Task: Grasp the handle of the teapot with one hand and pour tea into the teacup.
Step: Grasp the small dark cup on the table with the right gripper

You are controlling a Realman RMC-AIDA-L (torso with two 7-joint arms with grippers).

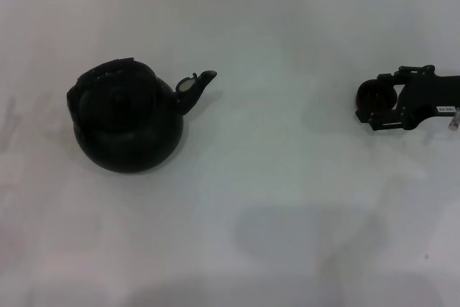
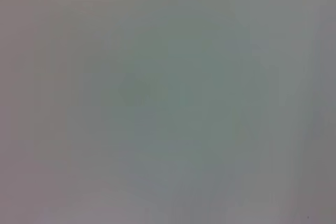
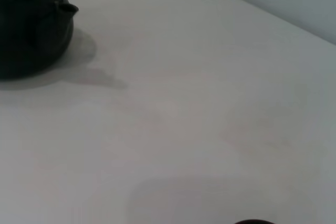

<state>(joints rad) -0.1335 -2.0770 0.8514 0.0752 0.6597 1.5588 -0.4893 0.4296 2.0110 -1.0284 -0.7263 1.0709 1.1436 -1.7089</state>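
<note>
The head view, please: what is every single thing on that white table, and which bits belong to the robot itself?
teapot: one, matte black, on the table's left part, spout toward the right.
handle: one, black, arched over the teapot's top.
teacup: one, dark, small and round, at the table's right part, between the gripper's fingers.
table: one, white, under everything.
right gripper: one, black, reaching in from the right edge, around the teacup.
left gripper: not seen.

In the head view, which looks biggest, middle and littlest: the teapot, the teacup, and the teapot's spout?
1. teapot, by far the biggest.
2. teacup, partly hidden by the right gripper.
3. spout, close to the teacup, so unsure.
</note>
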